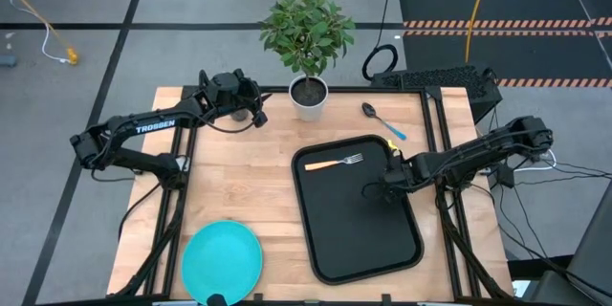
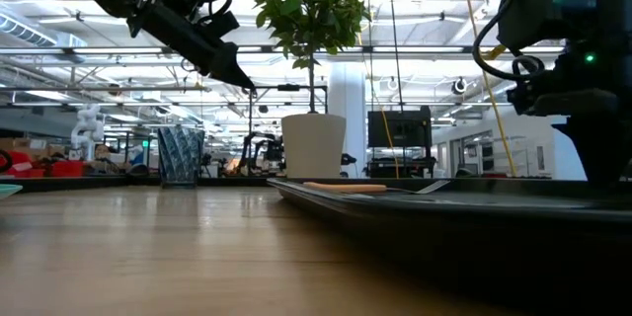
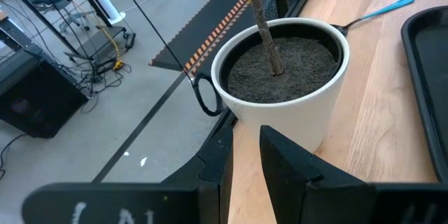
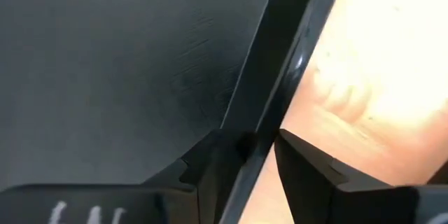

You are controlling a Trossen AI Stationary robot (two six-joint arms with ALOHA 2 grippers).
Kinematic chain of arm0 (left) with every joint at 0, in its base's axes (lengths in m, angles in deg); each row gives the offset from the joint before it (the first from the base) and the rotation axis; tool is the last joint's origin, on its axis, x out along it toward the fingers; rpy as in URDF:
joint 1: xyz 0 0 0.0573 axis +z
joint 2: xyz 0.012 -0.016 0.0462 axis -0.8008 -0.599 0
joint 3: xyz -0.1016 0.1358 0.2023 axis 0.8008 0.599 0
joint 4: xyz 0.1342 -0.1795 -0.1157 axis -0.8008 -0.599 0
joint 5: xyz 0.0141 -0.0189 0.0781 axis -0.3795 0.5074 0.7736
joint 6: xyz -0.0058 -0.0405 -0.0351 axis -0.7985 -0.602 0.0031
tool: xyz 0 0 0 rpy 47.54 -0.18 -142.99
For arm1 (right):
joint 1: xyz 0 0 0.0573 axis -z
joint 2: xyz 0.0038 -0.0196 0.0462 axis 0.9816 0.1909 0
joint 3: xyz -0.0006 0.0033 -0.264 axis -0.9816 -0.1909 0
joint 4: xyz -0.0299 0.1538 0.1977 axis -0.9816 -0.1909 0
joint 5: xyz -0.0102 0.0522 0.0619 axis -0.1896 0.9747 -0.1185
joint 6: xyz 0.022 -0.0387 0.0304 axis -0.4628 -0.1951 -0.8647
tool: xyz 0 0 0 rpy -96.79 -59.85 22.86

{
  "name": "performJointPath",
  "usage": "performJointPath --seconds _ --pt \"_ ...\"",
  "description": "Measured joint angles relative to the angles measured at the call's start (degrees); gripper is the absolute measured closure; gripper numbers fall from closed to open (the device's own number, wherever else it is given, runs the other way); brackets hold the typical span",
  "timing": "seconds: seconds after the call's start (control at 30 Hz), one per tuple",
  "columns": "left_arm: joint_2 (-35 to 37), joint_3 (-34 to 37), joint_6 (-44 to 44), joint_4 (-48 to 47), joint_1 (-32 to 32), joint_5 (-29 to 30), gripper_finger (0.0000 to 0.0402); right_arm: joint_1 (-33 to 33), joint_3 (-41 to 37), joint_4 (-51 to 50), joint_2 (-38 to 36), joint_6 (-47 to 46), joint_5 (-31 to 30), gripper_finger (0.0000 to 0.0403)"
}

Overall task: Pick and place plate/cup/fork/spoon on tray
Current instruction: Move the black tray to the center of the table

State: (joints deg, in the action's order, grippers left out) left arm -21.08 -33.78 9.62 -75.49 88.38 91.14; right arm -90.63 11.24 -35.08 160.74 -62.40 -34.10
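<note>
The black tray (image 1: 335, 229) lies on the table right of the middle, with the orange-handled fork (image 1: 333, 163) in its far part. My right gripper (image 1: 386, 185) is closing on the tray's right rim. The blue-handled spoon (image 1: 382, 120) lies on the wood right of the white plant pot (image 1: 309, 97). The turquoise plate (image 1: 222, 260) lies at the near left edge. The dark cup (image 2: 181, 155) stands on the table left of the pot; my left arm covers it in the high view. My left gripper (image 1: 260, 107) hangs partly open and empty above the table, pointing at the pot (image 3: 283, 77). My right gripper is closing around the tray's raised right rim (image 4: 262, 122), one finger (image 4: 210, 164) inside the tray and one (image 4: 308, 168) outside over the wood. The fingers point almost straight down, across the rim. The tray lies on the table.
The plant (image 1: 306, 29) rises high over the pot at the table's far edge. A black frame rail (image 1: 435, 124) runs along the table's right side. Bare wood (image 1: 239, 182) lies between the tray and my left arm.
</note>
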Motion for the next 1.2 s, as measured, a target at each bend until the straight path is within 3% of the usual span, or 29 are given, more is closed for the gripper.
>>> performJointPath --seconds 0.33,0.67,1.2 --pt "0.0 0.0 -0.1 0.1 0.0 0.0 0.0325 0.0 0.2 1.5 1.4 2.5 -0.2 0.0372" --pt "0.0 0.0 -0.3 0.1 0.0 0.0 0.0325 0.8 0.1 2.4 1.4 8.4 -1.6 0.0377" --pt "0.0 0.0 -1.0 1.0 0.0 0.0 0.0325 9.0 0.1 12.5 1.5 26.3 -3.0 0.0400"
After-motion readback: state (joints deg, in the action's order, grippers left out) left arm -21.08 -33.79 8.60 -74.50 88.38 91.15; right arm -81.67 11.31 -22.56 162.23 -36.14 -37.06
